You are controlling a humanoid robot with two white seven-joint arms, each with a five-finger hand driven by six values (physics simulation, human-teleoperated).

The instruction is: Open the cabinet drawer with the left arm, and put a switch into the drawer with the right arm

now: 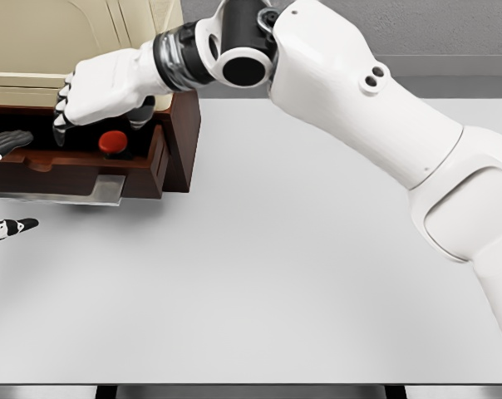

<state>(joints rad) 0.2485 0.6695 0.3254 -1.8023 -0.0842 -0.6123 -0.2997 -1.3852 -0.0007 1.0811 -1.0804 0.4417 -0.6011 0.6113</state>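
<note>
At far left edge, partial left hand [3, 184]: dark fingers [10, 140] showing at drawer height, one black-and-white fingertip lower down pointing right over table. Most of hand cut off by frame; cannot tell whether fingers grip anything or hang loose.

Just right of it, cabinet [180, 125]: dark reddish-brown wood, sits at far left corner of white table [276, 274]. Drawer [76, 166] pulled out toward near side, front panel low, grey shadow below it on tabletop. Cream-coloured boxy object [35, 50] rests on top of cabinet, reaching up out of frame.

Inside open drawer: switch [113, 143], red round button on dark base, sitting right of drawer's middle.

Directly above drawer, right hand [97, 91]: white palm, dark-tipped fingers apart and loosely bent downward, holding nothing. Fingertips hang left of and above switch, clear gap between them and red button.

Rightward, right arm [367, 116] runs from black wrist cuff across far side of table, down to right frame edge.
</note>
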